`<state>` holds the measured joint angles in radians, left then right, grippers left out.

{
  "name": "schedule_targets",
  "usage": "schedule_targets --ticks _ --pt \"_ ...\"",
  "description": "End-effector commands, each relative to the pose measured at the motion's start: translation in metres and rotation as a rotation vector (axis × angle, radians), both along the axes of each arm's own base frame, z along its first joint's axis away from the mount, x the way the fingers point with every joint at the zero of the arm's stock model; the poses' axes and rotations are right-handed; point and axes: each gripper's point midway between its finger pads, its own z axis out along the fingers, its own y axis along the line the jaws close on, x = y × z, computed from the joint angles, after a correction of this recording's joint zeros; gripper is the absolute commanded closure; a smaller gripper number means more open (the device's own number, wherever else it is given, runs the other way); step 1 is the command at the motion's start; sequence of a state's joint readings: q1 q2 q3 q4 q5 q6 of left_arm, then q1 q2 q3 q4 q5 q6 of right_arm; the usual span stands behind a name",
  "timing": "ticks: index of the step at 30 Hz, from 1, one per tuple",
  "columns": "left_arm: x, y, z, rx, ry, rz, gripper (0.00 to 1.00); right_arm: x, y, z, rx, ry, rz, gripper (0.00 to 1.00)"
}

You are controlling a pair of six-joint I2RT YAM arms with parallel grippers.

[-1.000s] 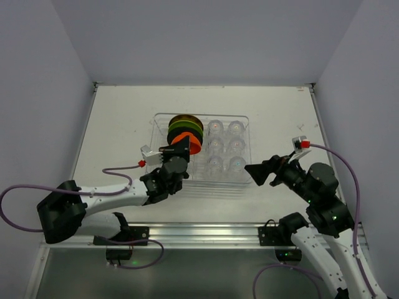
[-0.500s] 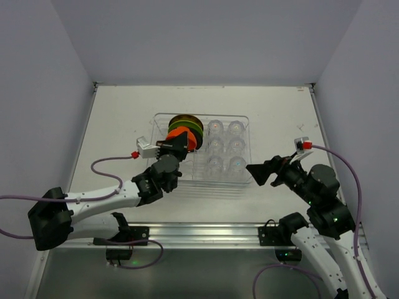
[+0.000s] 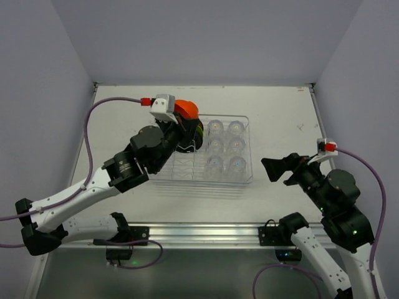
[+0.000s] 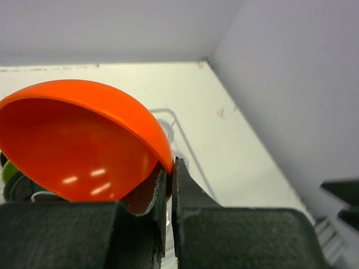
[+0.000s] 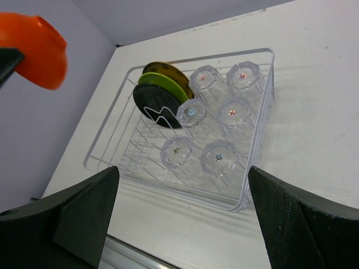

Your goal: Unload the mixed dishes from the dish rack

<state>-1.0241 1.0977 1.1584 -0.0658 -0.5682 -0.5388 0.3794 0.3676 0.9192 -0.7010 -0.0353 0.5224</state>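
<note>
From above, the small orange bowl (image 3: 186, 109) hangs tilted on edge in the left gripper (image 3: 181, 119), which is clenched on its rim. It is held over the far-left corner of the clear dish rack (image 3: 249, 156). Just beneath those jaws, plates (image 3: 192, 134) stand on edge in the rack's left part. To the jaws' right, six glass cups (image 3: 216, 145) fill the rack's other half, two across and three deep. The right gripper (image 3: 274, 169) hovers over the white table (image 3: 118, 118), just off the rack's near-right corner, spread wide and gripping nothing.

The left wrist view shows the bowl's glossy inside filling the space left of the jaws. Its thin rim is pinched tight between the two dark fingers (image 4: 190, 196). Beyond them lie the pale table and a faint corner of the rack.

In the right wrist view, the rack lies ahead of the gaping fingers (image 5: 73, 213). The black plate (image 5: 157, 106) is nearest them, with the lime-green plate (image 5: 168, 85) behind it and the olive plate (image 5: 160, 69) farthest back, all upright. The cups sit ahead of the jaws' middle and right. The bowl shows high at the left, well apart from these jaws.
</note>
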Motion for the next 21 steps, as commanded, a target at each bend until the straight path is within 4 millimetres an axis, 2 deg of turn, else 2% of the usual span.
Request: schedule_targets --ticks 1,2,3,5,7,8,12,14,17,18,20,21 --pt "-0.041 -0.006 -0.048 0.394 0.051 -0.298 1.00 -0.002 -0.001 0.019 -0.019 -0.016 0.006 0.01" --pt "-0.048 -0.009 -0.054 0.429 0.074 -0.338 1.00 -0.008 0.006 0.032 -0.013 -0.031 0.062 0.01" --pt "-0.057 -0.003 -0.073 0.506 0.142 -0.373 1.00 -0.009 0.012 0.035 -0.015 -0.022 0.095 0.01" --pt "-0.070 -0.010 -0.087 0.588 0.177 -0.444 1.00 -0.009 0.029 0.041 -0.027 0.027 0.194 0.01" --pt "-0.090 -0.013 -0.109 0.676 0.206 -0.531 1.00 -0.007 0.038 0.041 -0.021 0.061 0.234 0.01" --pt "-0.111 -0.022 -0.115 0.719 0.168 -0.621 1.00 -0.002 0.042 0.039 -0.023 0.088 0.248 0.01" --pt "-0.164 -0.034 -0.137 0.812 0.103 -0.856 1.00 0.001 0.062 0.024 -0.044 0.201 0.363 0.01" --pt "-0.178 -0.038 -0.148 0.884 0.075 -0.923 1.00 0.005 0.072 0.015 -0.066 0.266 0.414 0.01" --pt "-0.184 -0.045 -0.165 0.988 0.067 -0.965 1.00 0.010 0.076 0.002 -0.132 0.308 0.412 0.01" --pt "-0.181 -0.046 -0.171 1.024 0.064 -0.949 1.00 0.012 0.080 -0.007 -0.173 0.334 0.419 0.02" --pt "-0.184 -0.047 -0.180 1.073 0.051 -0.975 1.00 0.006 0.083 -0.018 -0.229 0.372 0.446 0.05" --pt "-0.185 -0.047 -0.189 1.117 0.051 -0.995 1.00 0.000 0.091 -0.025 -0.264 0.391 0.487 0.09"
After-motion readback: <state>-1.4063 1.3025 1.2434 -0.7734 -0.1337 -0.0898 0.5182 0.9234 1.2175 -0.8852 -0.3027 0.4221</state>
